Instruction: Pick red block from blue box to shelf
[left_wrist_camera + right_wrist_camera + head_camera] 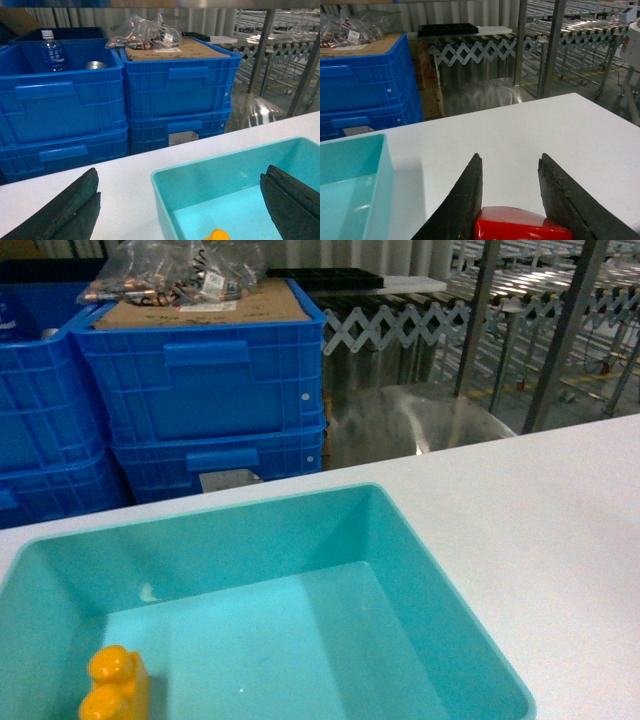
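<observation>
The red block is pinched between the black fingers of my right gripper, which hangs over the white table to the right of the blue box. Only the block's glossy top shows. My left gripper is wide open over the near left corner of the blue box, holding nothing. Neither gripper appears in the head view, where the blue box fills the lower left. Grey steel uprights of the shelf rise behind the table at the right.
A yellow two-stud brick lies in the box's near left corner. Stacked dark blue crates stand behind the table, one topped with cardboard and bagged parts, another holding a water bottle. An expanding roller conveyor runs behind.
</observation>
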Tool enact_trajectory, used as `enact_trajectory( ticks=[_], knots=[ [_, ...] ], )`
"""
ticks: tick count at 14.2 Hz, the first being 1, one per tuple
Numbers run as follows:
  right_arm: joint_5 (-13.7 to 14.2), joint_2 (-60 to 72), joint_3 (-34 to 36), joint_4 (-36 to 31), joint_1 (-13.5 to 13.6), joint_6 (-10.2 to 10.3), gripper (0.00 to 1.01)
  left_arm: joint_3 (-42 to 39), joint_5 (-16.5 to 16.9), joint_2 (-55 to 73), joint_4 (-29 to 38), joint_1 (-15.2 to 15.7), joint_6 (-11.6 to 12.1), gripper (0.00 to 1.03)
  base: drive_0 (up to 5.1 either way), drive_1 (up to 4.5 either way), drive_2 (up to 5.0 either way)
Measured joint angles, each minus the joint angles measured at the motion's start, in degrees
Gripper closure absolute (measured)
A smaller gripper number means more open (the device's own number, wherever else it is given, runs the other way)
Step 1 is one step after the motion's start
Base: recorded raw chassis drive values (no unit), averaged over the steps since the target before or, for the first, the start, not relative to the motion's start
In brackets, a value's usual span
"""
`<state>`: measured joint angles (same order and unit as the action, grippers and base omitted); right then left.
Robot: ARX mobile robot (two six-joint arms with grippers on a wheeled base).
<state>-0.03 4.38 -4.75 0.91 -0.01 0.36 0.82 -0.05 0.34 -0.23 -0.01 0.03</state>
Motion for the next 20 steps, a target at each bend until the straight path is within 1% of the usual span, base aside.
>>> enact_trajectory(
  ticks=[20],
  knots=[
    [0.0, 0.0, 0.0, 0.0, 0.0, 0.0, 0.73, 0.0, 0.0, 0.0, 0.0, 0.0, 0.0, 0.05, -1.6, -1.60, -1.6]
  ],
)
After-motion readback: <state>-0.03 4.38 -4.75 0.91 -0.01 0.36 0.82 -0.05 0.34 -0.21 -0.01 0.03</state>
